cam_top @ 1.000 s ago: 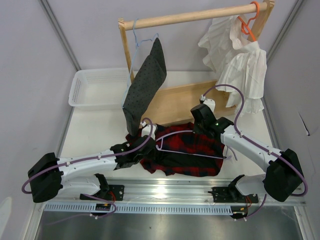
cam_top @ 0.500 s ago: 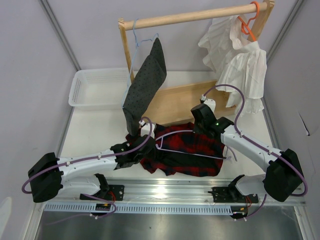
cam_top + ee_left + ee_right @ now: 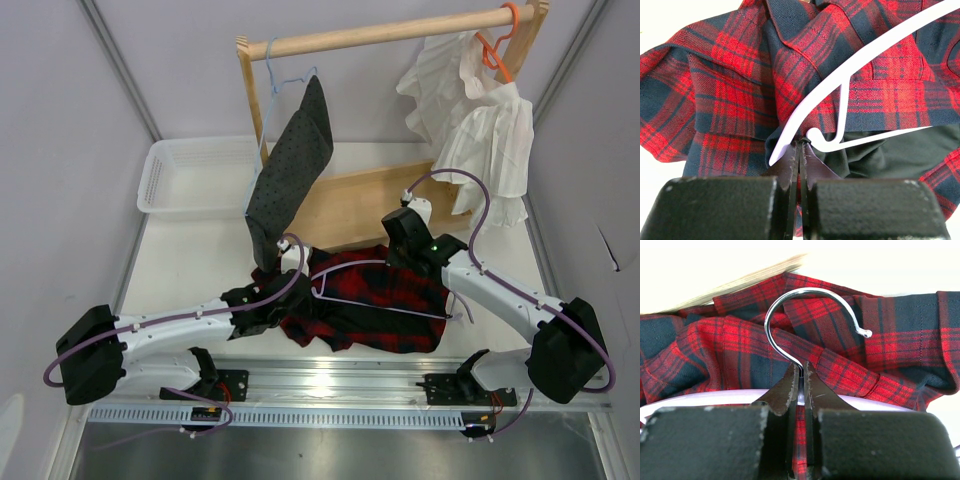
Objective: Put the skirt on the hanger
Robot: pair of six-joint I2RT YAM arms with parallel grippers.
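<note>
My left gripper (image 3: 800,144) is clamped on the skirt (image 3: 725,75) edge. The skirt is heaped on the table (image 3: 200,260) under the hanger (image 3: 865,59), and my right gripper (image 3: 801,369) pinches the hook's neck. Mid-threading, I reckon; next, work the waistband over the hanger's end.

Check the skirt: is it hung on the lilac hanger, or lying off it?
Off it. The skirt lies crumpled on the table, and the hanger is held up above the fabric.

Right end of hanger (image 3: 875,61) — a hair leftward (barely)
</note>
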